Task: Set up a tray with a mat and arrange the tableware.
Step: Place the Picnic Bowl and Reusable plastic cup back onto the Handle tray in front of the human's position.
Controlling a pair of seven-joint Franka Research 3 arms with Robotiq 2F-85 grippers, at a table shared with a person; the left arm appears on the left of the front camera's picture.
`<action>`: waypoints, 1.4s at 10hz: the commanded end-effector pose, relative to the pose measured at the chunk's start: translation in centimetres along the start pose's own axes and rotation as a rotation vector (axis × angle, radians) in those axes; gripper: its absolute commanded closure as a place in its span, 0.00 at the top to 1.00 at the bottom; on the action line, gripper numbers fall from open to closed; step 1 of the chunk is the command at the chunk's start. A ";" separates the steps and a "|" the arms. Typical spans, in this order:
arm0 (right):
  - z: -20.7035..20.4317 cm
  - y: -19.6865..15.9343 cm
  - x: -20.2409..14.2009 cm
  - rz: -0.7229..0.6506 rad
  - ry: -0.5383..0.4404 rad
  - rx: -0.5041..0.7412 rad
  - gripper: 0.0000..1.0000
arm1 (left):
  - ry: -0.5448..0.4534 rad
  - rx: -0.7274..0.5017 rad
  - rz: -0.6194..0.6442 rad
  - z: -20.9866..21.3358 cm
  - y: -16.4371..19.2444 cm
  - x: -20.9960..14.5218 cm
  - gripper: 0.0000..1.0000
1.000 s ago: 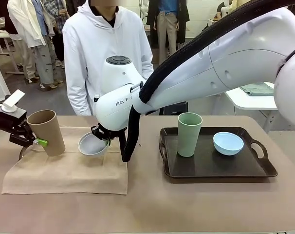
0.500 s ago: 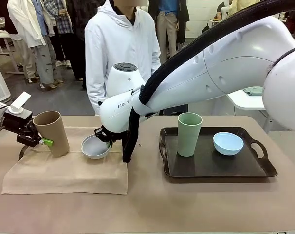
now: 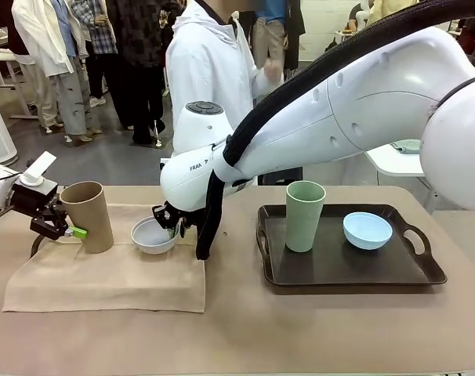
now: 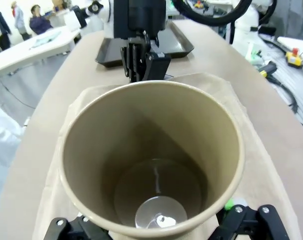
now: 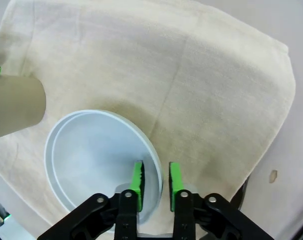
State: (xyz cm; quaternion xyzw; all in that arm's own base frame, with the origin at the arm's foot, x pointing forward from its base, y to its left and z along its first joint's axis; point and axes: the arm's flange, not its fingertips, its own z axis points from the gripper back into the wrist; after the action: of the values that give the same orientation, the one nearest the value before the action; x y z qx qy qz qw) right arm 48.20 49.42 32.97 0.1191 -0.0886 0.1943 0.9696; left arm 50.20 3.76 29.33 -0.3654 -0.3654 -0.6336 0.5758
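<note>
My left gripper (image 3: 63, 228) is shut on the tan cup (image 3: 88, 216), which stands almost upright with its base at the beige mat (image 3: 104, 278). From the left wrist camera I look down into the tan cup (image 4: 151, 160), with a finger on each side of it. The right gripper (image 3: 173, 220) is open around the rim of the white bowl (image 3: 152, 236), low over the mat. In the right wrist view, the green pads (image 5: 137, 177) straddle the white bowl's (image 5: 91, 160) rim. The pale green cup (image 3: 304, 215) and light blue bowl (image 3: 368, 229) stand on the black tray (image 3: 347, 270).
The mat lies over another tray on the left half of the tan table (image 3: 245, 329), and the black tray sits to its right. A person in a white hoodie (image 3: 210, 74) stands at the far side, turned away. The right arm's thick link (image 3: 363, 102) spans the upper right.
The tan cup has come from tilted to nearly upright and moved slightly right. The white bowl has dropped lower towards the mat. The person has stepped right and turned away.
</note>
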 end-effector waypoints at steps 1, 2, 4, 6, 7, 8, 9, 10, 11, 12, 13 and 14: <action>1.3 0.3 -0.4 0.021 0.014 -0.042 0.85 | 0.079 0.006 0.025 0.6 0.2 0.0 1.00; 2.2 0.7 -0.7 0.031 -0.002 -0.060 1.00 | 0.145 0.011 0.048 0.9 0.0 0.0 1.00; 4.5 1.2 -1.9 0.058 -0.021 -0.082 1.00 | 0.282 0.034 0.124 2.3 -0.4 0.8 1.00; 6.2 1.3 -3.0 0.078 -0.046 -0.083 0.67 | 0.483 0.087 0.197 4.3 -1.6 3.0 1.00; 7.3 1.3 -3.6 0.090 -0.039 -0.083 0.67 | 0.559 0.091 0.272 5.2 -2.5 4.8 1.00; 8.8 1.3 -4.2 0.107 -0.042 -0.102 0.67 | 0.641 0.108 0.398 5.9 -3.5 7.1 1.00; 10.6 1.2 -5.1 0.137 -0.052 -0.128 0.67 | 0.687 0.142 0.477 6.4 -4.7 9.8 1.00; 12.8 1.0 -6.3 0.131 -0.067 -0.167 0.67 | 0.757 0.160 0.459 6.8 -6.6 12.8 1.00; 14.8 1.1 -7.3 0.118 -0.079 -0.211 0.67 | 0.834 0.201 0.495 7.5 -7.7 15.3 1.00; 16.7 1.1 -8.0 0.105 -0.080 -0.240 0.67 | 0.910 0.225 0.579 7.8 -8.3 17.4 1.00; 18.6 1.4 -8.7 0.081 -0.069 -0.253 0.67 | 0.983 0.238 0.653 7.8 -8.8 19.1 1.00; 20.2 1.3 -9.1 0.057 -0.031 -0.281 0.67 | 1.063 0.270 0.728 7.3 -8.7 20.7 1.00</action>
State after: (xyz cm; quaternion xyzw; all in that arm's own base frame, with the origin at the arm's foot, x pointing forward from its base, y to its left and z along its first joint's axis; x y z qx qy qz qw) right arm 37.60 42.56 50.43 0.0026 -0.1426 0.2272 0.9633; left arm 39.75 2.78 50.09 -0.0356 -0.0080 -0.4623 0.8860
